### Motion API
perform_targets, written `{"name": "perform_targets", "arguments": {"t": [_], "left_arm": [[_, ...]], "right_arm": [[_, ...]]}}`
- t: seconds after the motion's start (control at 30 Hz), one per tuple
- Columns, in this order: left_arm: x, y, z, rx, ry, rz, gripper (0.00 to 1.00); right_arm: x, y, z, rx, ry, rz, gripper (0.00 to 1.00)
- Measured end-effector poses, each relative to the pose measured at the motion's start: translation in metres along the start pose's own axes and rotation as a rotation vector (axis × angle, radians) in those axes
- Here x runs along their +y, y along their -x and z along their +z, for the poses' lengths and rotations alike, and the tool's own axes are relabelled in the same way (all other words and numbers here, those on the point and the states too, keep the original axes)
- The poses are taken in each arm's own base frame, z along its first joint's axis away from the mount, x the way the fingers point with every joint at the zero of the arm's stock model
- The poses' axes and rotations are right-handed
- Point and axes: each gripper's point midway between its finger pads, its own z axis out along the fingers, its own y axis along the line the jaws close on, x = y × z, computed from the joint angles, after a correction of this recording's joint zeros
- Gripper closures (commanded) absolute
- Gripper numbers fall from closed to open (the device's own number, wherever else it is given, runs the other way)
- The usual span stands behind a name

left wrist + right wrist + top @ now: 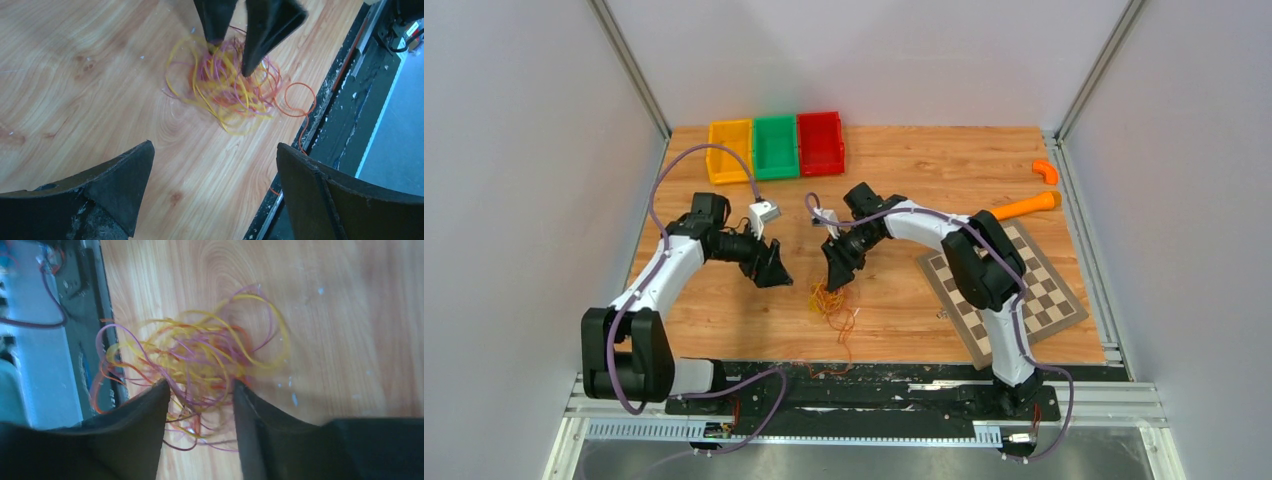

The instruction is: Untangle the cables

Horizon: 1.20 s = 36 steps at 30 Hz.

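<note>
The cables [832,303] lie in one tangled heap of thin yellow, orange, red and purple strands on the wooden table, near its front edge. My right gripper [837,275] is half open and closing, and points down into the far side of the heap. In the right wrist view its fingertips [200,385] straddle several strands of the cables [200,355]. My left gripper [774,272] is open and empty, left of the heap and apart from it. The left wrist view shows its wide-spread fingers [215,150], with the cables [227,92] and the right gripper [230,59] beyond them.
Yellow [729,150], green [775,146] and red [820,142] bins stand at the back left. A chessboard mat [1024,290] lies at the right under the right arm. Orange carrot-shaped piece [1027,206] and orange curved piece [1046,170] lie at the back right. An orange strand trails onto the black front rail [874,375].
</note>
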Motion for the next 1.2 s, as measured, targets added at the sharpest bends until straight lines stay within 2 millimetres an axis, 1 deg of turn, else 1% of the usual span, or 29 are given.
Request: {"name": "perform_targets", "arguments": {"t": [0.03,0.07,0.1,0.17,0.2,0.27,0.33,0.37,0.43,0.5,0.53,0.6,0.67,0.73,0.77,0.8,0.83,0.87,0.9,0.97,1.0,1.03,1.13,1.2], "left_arm": [[0.0,0.0,-0.001,-0.009,0.006,0.003,0.0],[0.001,0.0,-0.003,-0.025,0.015,0.003,0.0],[0.003,0.001,-0.008,-0.049,0.034,0.001,0.0],[0.008,0.003,-0.016,-0.09,0.069,0.0,0.0],[0.011,0.005,-0.022,-0.115,0.091,0.004,0.0],[0.015,0.012,-0.03,-0.164,0.126,0.027,0.0],[0.012,0.023,-0.034,-0.215,0.139,0.067,0.0],[0.008,0.03,-0.035,-0.241,0.139,0.095,0.0],[-0.001,0.045,-0.035,-0.283,0.127,0.162,0.0],[-0.01,0.058,-0.03,-0.308,0.105,0.217,0.0],[-0.016,0.065,-0.026,-0.321,0.09,0.245,0.0],[-0.02,0.074,-0.018,-0.338,0.074,0.266,0.0],[-0.021,0.083,-0.008,-0.351,0.061,0.266,0.01],[-0.018,0.088,0.003,-0.355,0.052,0.239,0.2],[-0.016,0.089,0.007,-0.35,0.046,0.217,0.4],[-0.014,0.088,0.012,-0.342,0.04,0.196,0.51],[-0.013,0.087,0.016,-0.327,0.033,0.177,0.72],[-0.012,0.087,0.018,-0.318,0.03,0.163,0.83],[-0.012,0.086,0.018,-0.309,0.027,0.154,0.97],[-0.012,0.084,0.012,-0.305,0.026,0.151,1.0],[-0.015,0.083,0.007,-0.308,0.024,0.155,1.0],[-0.013,0.083,-0.003,-0.326,0.044,0.149,1.0],[-0.009,0.083,-0.035,-0.386,0.115,0.169,1.0],[-0.002,0.079,-0.051,-0.399,0.172,0.182,1.0]], "right_arm": [[0.0,0.0,0.007,0.006,0.002,-0.007,0.87],[-0.001,0.001,0.011,0.009,0.001,-0.008,0.98],[-0.003,0.0,0.012,0.011,0.0,-0.006,1.0],[-0.006,0.005,0.007,0.0,-0.006,-0.003,1.0],[-0.008,0.011,0.002,-0.018,-0.01,-0.007,1.0],[-0.013,0.033,-0.014,-0.075,-0.019,-0.028,1.0],[-0.009,0.055,-0.031,-0.133,-0.02,-0.065,1.0],[-0.005,0.068,-0.043,-0.168,-0.021,-0.088,1.0],[0.005,0.087,-0.063,-0.222,-0.021,-0.127,1.0],[0.022,0.104,-0.078,-0.266,-0.009,-0.169,1.0],[0.031,0.11,-0.082,-0.281,0.001,-0.186,1.0],[0.045,0.118,-0.087,-0.3,0.026,-0.208,1.0],[0.057,0.122,-0.09,-0.31,0.051,-0.216,1.0],[0.062,0.124,-0.092,-0.313,0.063,-0.213,0.99],[0.063,0.125,-0.093,-0.315,0.066,-0.209,0.98],[0.064,0.127,-0.094,-0.319,0.065,-0.208,0.98],[0.065,0.128,-0.096,-0.323,0.061,-0.209,0.97],[0.065,0.13,-0.1,-0.33,0.052,-0.206,0.97],[0.064,0.131,-0.106,-0.338,0.036,-0.206,0.97],[0.06,0.135,-0.122,-0.365,-0.005,-0.205,0.98],[0.057,0.138,-0.134,-0.385,-0.034,-0.205,0.99],[0.054,0.14,-0.145,-0.403,-0.059,-0.204,1.0],[0.043,0.144,-0.191,-0.475,-0.157,-0.196,1.0],[0.036,0.146,-0.213,-0.511,-0.214,-0.194,1.0]]}}
